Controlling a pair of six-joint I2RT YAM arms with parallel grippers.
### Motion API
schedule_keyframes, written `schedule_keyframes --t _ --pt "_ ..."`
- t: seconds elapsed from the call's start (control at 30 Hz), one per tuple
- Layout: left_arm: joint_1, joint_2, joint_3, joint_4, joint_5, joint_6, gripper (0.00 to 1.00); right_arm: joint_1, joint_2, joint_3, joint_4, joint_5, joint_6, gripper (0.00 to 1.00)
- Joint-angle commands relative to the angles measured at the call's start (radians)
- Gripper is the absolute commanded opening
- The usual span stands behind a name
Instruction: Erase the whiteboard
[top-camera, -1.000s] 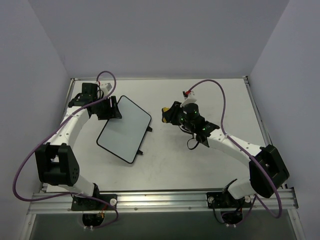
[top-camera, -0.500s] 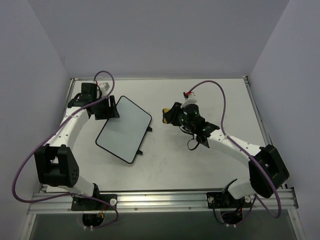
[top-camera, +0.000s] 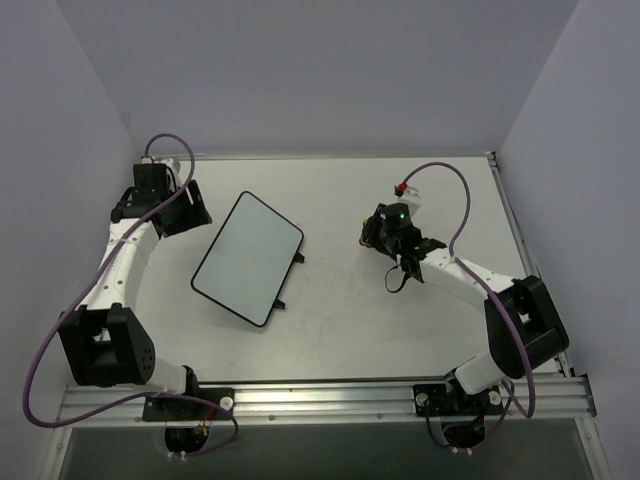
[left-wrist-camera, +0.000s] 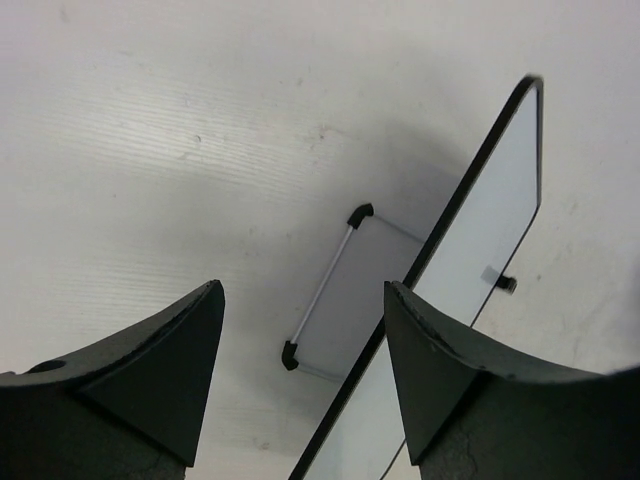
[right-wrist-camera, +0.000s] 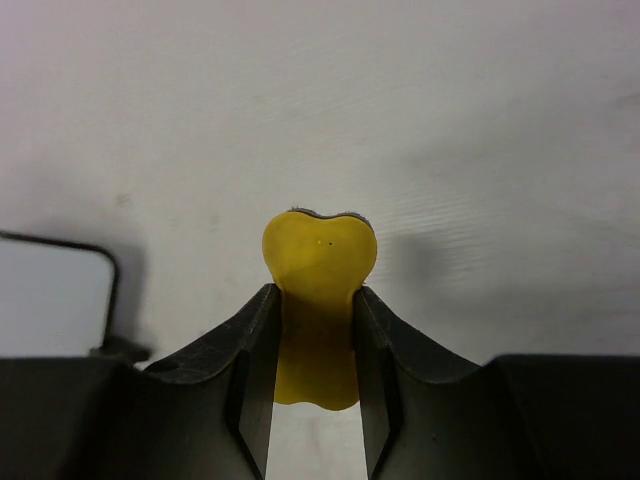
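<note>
The whiteboard (top-camera: 248, 258) lies at the left middle of the table, its white face free of marks, its two black feet on its right side. My left gripper (top-camera: 187, 208) is open and empty, just left of the board's far corner and apart from it. In the left wrist view the left gripper (left-wrist-camera: 300, 290) has the board's black-framed edge (left-wrist-camera: 478, 170) to its right. My right gripper (top-camera: 371, 233) is right of the board and shut on the yellow eraser (right-wrist-camera: 320, 262), as the right wrist view shows of the gripper (right-wrist-camera: 315, 300). A board corner (right-wrist-camera: 50, 295) shows at the left there.
A white bar with black ends (left-wrist-camera: 325, 285) sits under the raised board edge in the left wrist view. Purple cables loop over both arms. The table's metal rail (top-camera: 320, 398) runs along the near edge, and grey walls close in the left, back and right.
My left gripper has drawn back to the left, away from the board's far corner. My right gripper has pulled back to the right with the eraser. The board has shifted slightly.
</note>
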Motion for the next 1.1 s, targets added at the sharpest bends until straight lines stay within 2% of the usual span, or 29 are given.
schedule_keyframes --t 0.0,0.13,0.23,0.33,0.37,0.43,0.57,0.73,0.83,0.87,0.9,1.07 --pt "0.056 -0.081 0.036 0.116 0.007 -0.095 0.73 -0.085 0.07 0.033 -0.101 0.124 0.018 0.02" --pt "0.076 -0.075 0.058 0.15 0.106 -0.123 0.73 -0.203 0.187 0.12 -0.116 0.133 0.027 0.05" --pt "0.079 -0.072 0.076 0.153 0.144 -0.118 0.73 -0.252 0.293 0.223 -0.216 0.153 0.041 0.0" --pt "0.085 -0.095 0.047 0.173 0.172 -0.118 0.74 -0.304 0.322 0.242 -0.224 0.181 0.051 0.01" --pt "0.088 -0.103 0.041 0.182 0.181 -0.116 0.74 -0.329 0.324 0.244 -0.219 0.181 0.051 0.11" --pt "0.102 -0.107 0.021 0.187 0.216 -0.116 0.74 -0.349 0.328 0.253 -0.224 0.185 0.05 0.14" --pt "0.113 -0.121 0.009 0.199 0.252 -0.12 0.74 -0.381 0.322 0.273 -0.234 0.202 0.041 0.31" --pt "0.114 -0.13 0.002 0.205 0.265 -0.12 0.74 -0.448 0.324 0.334 -0.273 0.219 0.033 0.34" --pt "0.117 -0.129 0.004 0.202 0.271 -0.118 0.74 -0.459 0.328 0.365 -0.283 0.205 0.027 0.57" --pt "0.119 -0.129 0.004 0.202 0.275 -0.119 0.74 -0.461 0.331 0.372 -0.287 0.205 0.022 0.82" --pt "0.12 -0.127 0.002 0.204 0.278 -0.121 0.74 -0.461 0.33 0.377 -0.29 0.205 0.013 1.0" --pt "0.128 -0.135 -0.001 0.216 0.302 -0.129 0.74 -0.461 0.249 0.359 -0.287 0.196 -0.013 1.0"
